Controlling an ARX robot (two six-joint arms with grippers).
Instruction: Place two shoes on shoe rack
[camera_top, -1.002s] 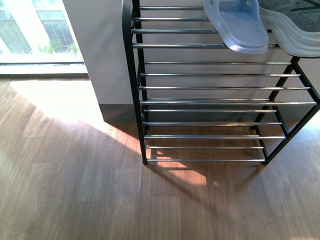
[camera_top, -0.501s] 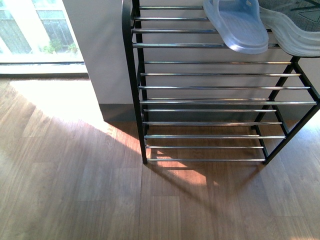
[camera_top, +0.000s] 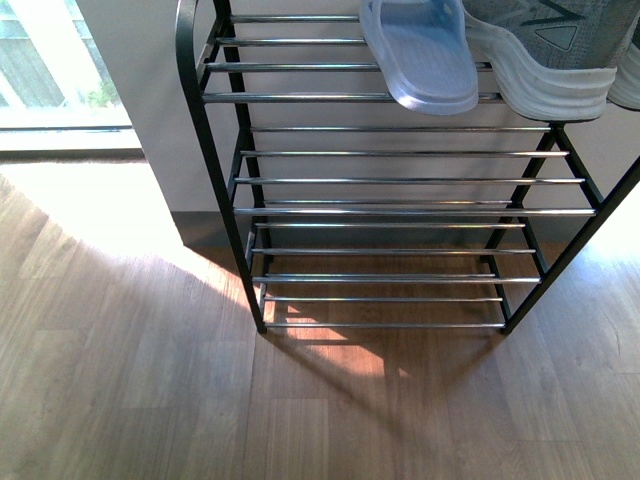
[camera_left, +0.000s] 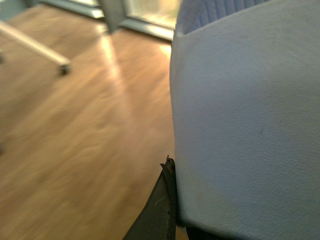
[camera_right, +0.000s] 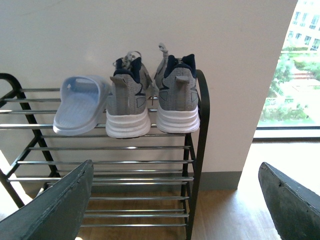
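A: Nearest first?
B: Left hand (camera_left: 172, 210) pinches a pale blue slide (camera_left: 245, 120) above the wood floor (camera_left: 80, 140).
A: Right hand?
B: Right hand (camera_right: 175, 200) spread wide, nothing between its fingers (camera_right: 55, 205), facing the shoe rack (camera_right: 202, 125).
A: On the rack?
B: Top tier: second slide (camera_right: 80, 105), just beside it two grey sneakers (camera_right: 150, 97), heels outward. Lower tiers bare chrome bars.

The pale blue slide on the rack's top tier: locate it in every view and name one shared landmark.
Front view: slide at top centre, left of a grey sneaker.
Right wrist view: slide leftmost on the top tier, beside both sneakers.
Left wrist view: that slide is not in it; a pale object fills the right half of the frame, identity unclear.
Shared landmark: the shoe rack.
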